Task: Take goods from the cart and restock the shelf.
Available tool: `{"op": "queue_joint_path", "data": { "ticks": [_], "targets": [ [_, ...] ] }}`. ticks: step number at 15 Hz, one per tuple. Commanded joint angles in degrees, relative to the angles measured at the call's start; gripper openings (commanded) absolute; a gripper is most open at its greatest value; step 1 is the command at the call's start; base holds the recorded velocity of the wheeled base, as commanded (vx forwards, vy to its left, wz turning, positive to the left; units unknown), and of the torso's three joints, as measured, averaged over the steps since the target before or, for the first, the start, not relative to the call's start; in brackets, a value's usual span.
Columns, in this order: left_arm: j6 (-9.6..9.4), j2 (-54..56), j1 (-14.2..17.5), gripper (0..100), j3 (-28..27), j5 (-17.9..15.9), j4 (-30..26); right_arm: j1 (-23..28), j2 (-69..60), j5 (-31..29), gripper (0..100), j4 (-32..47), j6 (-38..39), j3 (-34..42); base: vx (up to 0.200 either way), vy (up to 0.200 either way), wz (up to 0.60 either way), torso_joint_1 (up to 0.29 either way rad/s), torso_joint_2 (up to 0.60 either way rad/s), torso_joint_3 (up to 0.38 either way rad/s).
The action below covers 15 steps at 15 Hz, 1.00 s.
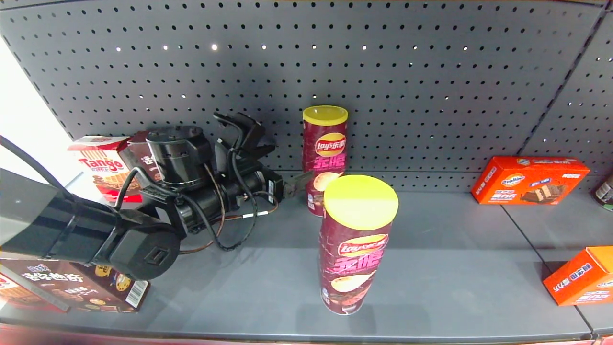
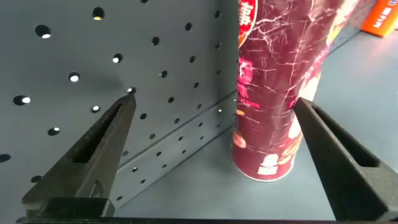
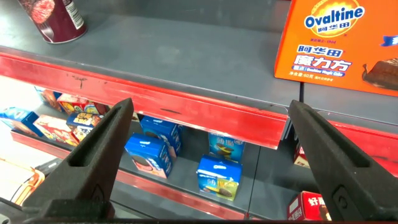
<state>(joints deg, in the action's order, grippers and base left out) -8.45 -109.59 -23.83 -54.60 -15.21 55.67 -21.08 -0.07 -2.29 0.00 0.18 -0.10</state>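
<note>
Two fingers of the left claw (image 2: 214, 104) are spread open, empty, at the shelf's (image 1: 455, 268) back. Straight ahead, close by one fingertip, the rear chip can (image 1: 324, 143) is stood upright, with a second can (image 1: 354, 239) nearer the front. The right claw (image 3: 208, 106), also open, is held off the shelf's front edge.

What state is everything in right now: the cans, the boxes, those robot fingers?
Rear can: upright, lid on.
Front can: upright, lid on.
Left gripper: fingers open, empty.
Right gripper: fingers open, empty.
Orange box at the back: standing on edge.
Wafer box: standing.
</note>
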Motion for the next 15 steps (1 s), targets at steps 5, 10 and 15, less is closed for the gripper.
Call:
{"op": "queue_joint_path", "data": {
  "ticks": [5,10,15],
  "targets": [
    [-0.08,-0.09,0.01,100,-0.24,0.18,0.31,-0.02,0.07,0.01,100,0.0,-0.01,0.01,0.0,0.0,0.0,0.0,0.0,0.0],
    [-0.43,9.22,-1.13,100,1.87,1.59,-4.08,0.07,0.07,0.01,100,0.0,-0.01,0.01,0.0,0.0,0.0,0.0,0.0,0.0],
    [-0.43,22.67,-2.62,100,2.57,5.28,-16.65,-0.02,0.07,0.01,100,0.0,-0.01,0.01,0.0,0.0,0.0,0.0,0.0,0.0]
  ]
}}
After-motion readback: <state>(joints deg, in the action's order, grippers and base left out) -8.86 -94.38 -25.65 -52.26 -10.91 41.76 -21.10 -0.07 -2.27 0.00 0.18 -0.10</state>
